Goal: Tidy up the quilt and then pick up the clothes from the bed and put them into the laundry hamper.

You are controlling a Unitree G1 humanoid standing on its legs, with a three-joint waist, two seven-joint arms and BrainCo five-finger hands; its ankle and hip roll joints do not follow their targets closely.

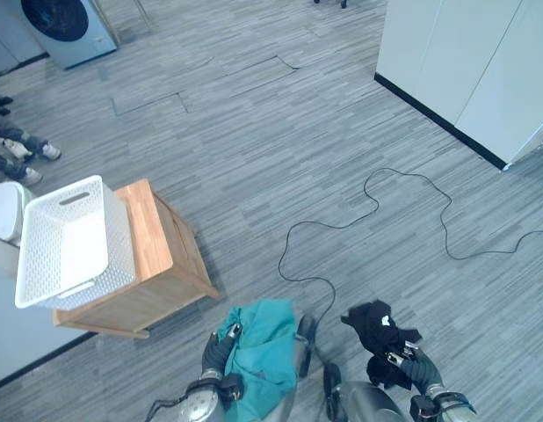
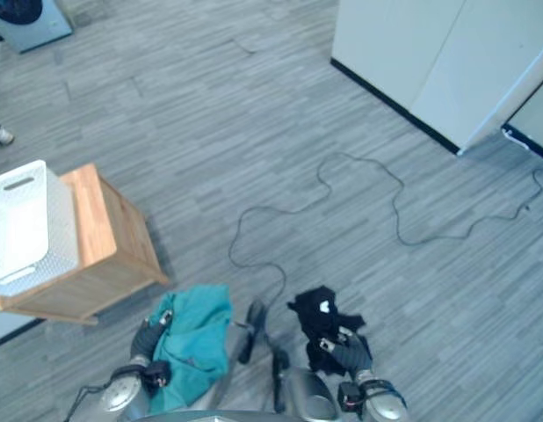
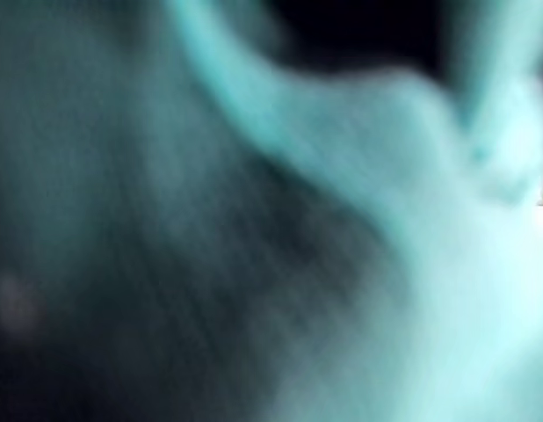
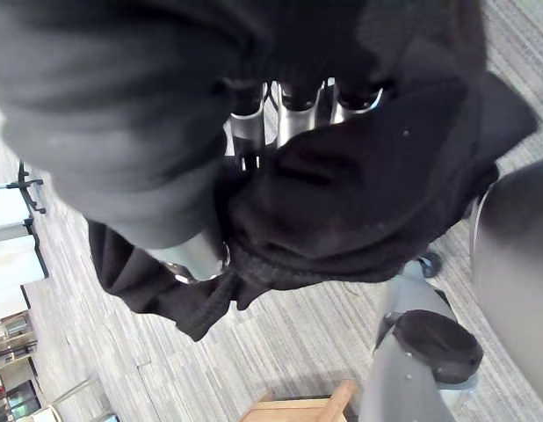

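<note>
Grey wood-grain floor (image 1: 280, 132) fills the scene, bounded at far right by white cabinet panels (image 1: 465, 61) with a dark base strip. At far left, a washing machine (image 1: 65, 26) stands near the upper corner, and a person's legs and shoes (image 1: 17, 149) enter from the left edge below it. A low wooden desk (image 1: 162, 255) stands on the floor at left and carries the white perforated laundry hamper (image 1: 74, 242), which overhangs the desk's left side and sits tilted, its open mouth facing up. Beside the hamper at the left edge is a white rounded object (image 1: 3, 211), only partly seen. The left hand (image 1: 220, 347) appears at the bottom, left of centre, with its fingers curled into a teal garment (image 1: 263, 347) that hangs beside and beneath the hand; in the left wrist view the teal cloth (image 3: 412, 220) lies directly against the camera and no fingers can be made out there. The right hand (image 1: 403, 365) appears at the bottom, right of centre, clamped on a black garment (image 1: 377, 325) bearing a small white mark; in the right wrist view the silver fingers (image 4: 293, 110) are wrapped into the black cloth (image 4: 368, 176), which bunches over and under them. Both garments are held above the floor, well apart from the hamper, with the teal one the nearer to it.
</note>
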